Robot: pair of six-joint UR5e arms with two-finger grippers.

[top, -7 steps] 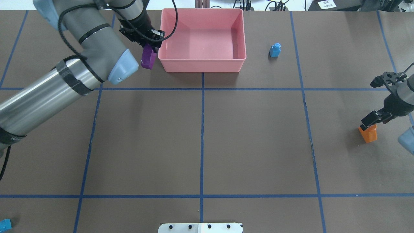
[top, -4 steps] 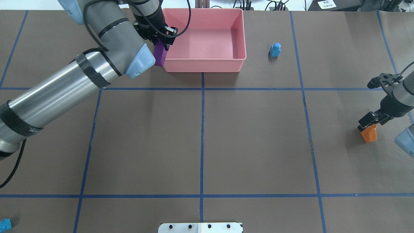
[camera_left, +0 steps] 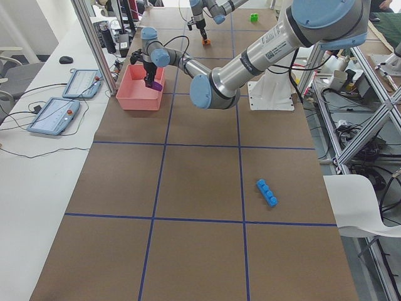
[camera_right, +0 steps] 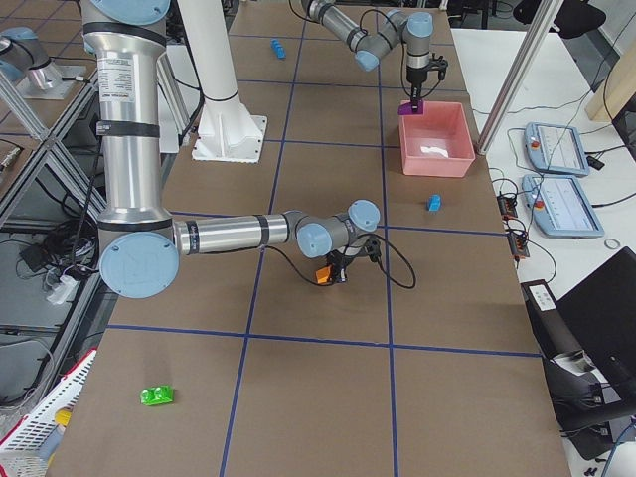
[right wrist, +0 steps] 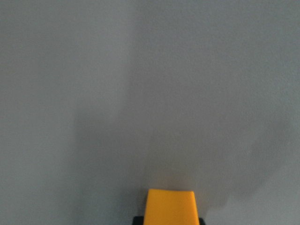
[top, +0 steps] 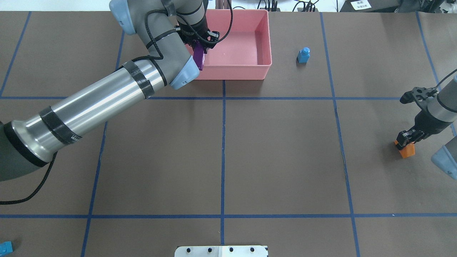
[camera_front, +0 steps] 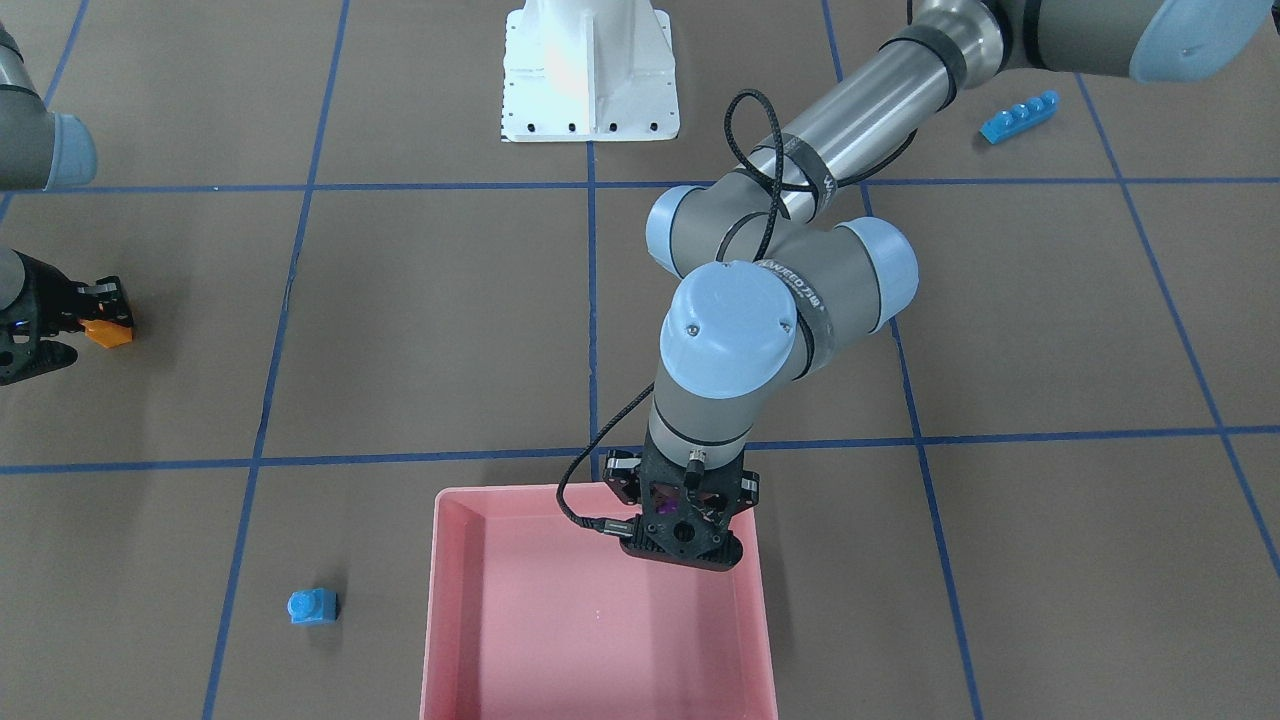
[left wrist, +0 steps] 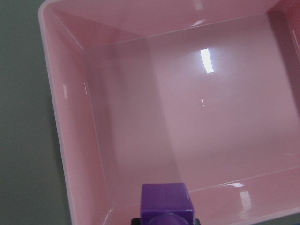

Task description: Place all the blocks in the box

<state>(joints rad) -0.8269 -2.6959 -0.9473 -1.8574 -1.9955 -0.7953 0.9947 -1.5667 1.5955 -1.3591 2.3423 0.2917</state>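
My left gripper point(top: 200, 42) is shut on the purple sloped brick point(top: 199, 57) and holds it above the left end of the pink box point(top: 232, 74). The left wrist view shows the purple brick point(left wrist: 167, 204) over the box's bare floor point(left wrist: 187, 117). My right gripper point(top: 406, 138) is down at the table, shut on the orange sloped brick point(top: 407, 151), which also shows in the right wrist view point(right wrist: 169, 206). The tiny blue brick point(top: 303, 55) stands right of the box. The long blue brick point(camera_front: 1019, 116) lies near my left side. The green brick point(camera_right: 157, 396) lies far off on my right.
The white robot base point(camera_front: 590, 70) stands at the table's near edge. My left arm point(top: 107, 92) stretches across the table's left half towards the box. Blue tape lines divide the brown table. Tablets and cables lie beyond the box's side of the table.
My left gripper has carried the purple brick rightwards, from outside the box's left wall to over its inside. My right gripper has come down and closed around the orange brick.
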